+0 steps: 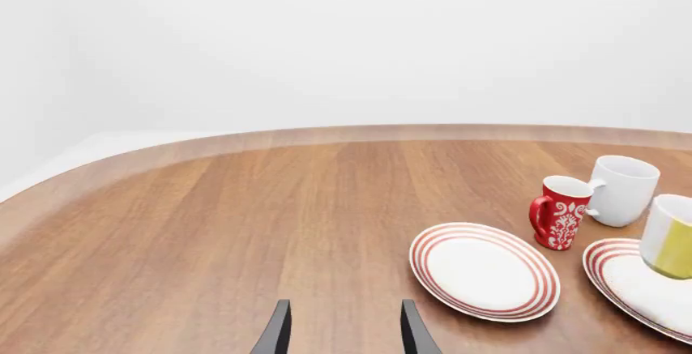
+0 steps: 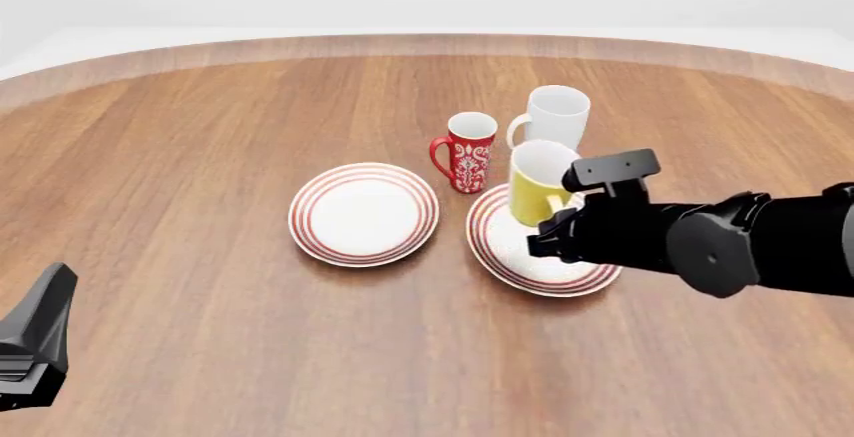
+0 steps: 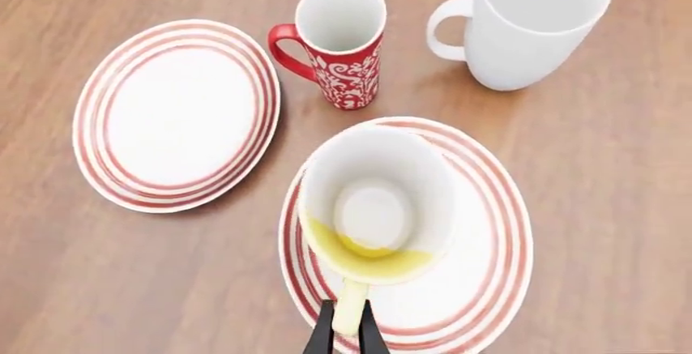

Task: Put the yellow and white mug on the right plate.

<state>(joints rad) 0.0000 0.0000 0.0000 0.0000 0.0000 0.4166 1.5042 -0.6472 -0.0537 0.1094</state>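
Note:
The yellow and white mug is over the far part of the right plate, a white plate with red rings. My right gripper is shut on the mug's yellow handle. The mug's white inside faces the right wrist camera, and I cannot tell whether its base touches the plate rim. In the front view the right gripper is at the mug's near side. The mug and the plate also show in the left wrist view. My left gripper is open and empty at the near left.
The left plate lies beside the right one. The red white-patterned mug and the taller white mug stand just beyond the right plate, close to the yellow mug. The table's curved far edge is well behind them.

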